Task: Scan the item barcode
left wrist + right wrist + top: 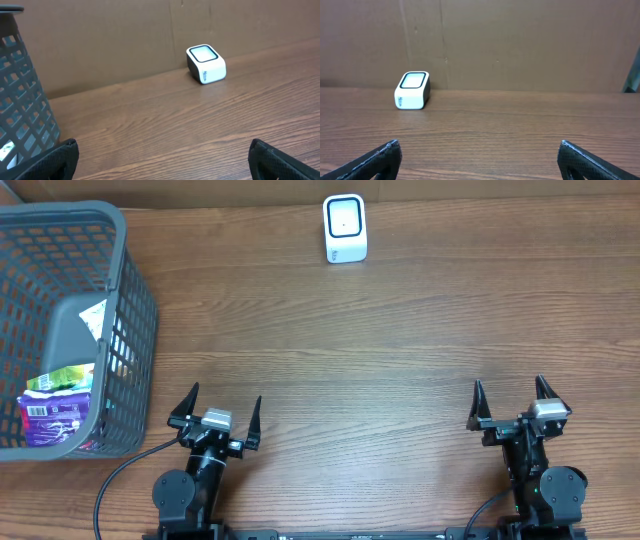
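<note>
My left gripper and right gripper rest spread wide and empty, since the purple packet to scan lies in the basket, well apart from the scanner.

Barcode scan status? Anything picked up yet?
Done: nothing visible. The purple packet lies in the grey basket with other items. In hand: nothing; the left gripper and right gripper are both open and empty at the near edge of the table. Left: pick an item out of the basket and show its barcode to the white scanner standing alone at the far edge.
</note>
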